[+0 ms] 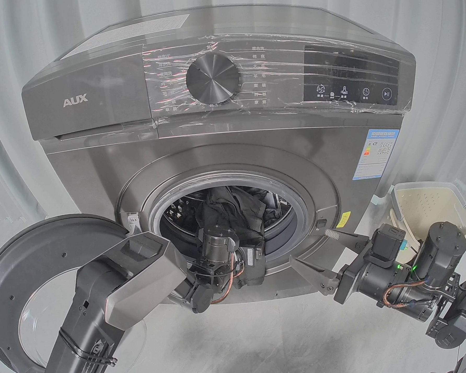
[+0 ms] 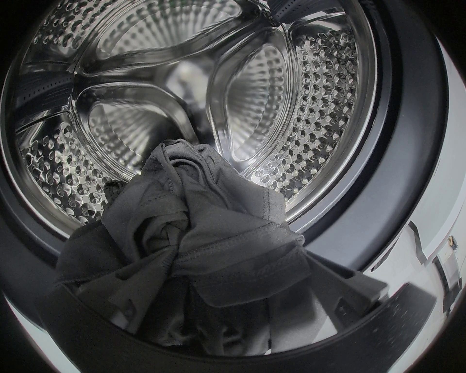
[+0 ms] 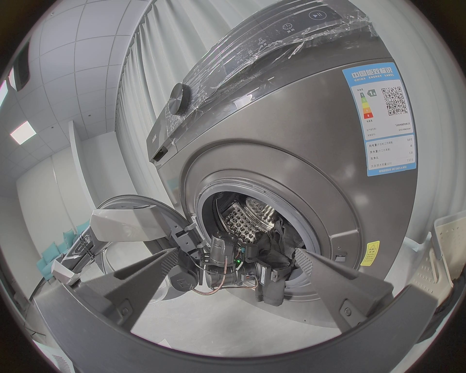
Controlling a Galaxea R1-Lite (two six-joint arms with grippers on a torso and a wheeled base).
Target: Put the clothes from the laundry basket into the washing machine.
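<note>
The grey washing machine (image 1: 272, 150) stands with its round door (image 1: 38, 259) swung open to the left. A dark grey garment (image 1: 231, 208) is bunched in the drum mouth, partly over the rubber seal. My left gripper (image 1: 235, 229) is at that opening, in front of the cloth. In the left wrist view the garment (image 2: 204, 233) is between the two fingers (image 2: 357, 291), which stand far apart, so the jaws look open. My right gripper (image 1: 312, 247) hangs open and holds nothing, in front of the machine's lower right. The steel drum (image 2: 145, 73) behind the cloth holds more dark cloth.
The cream laundry basket (image 1: 433, 203) sits on the floor right of the machine, behind my right arm; its visible inside shows no clothes. White curtains hang behind and beside the machine. Bare grey floor lies in front.
</note>
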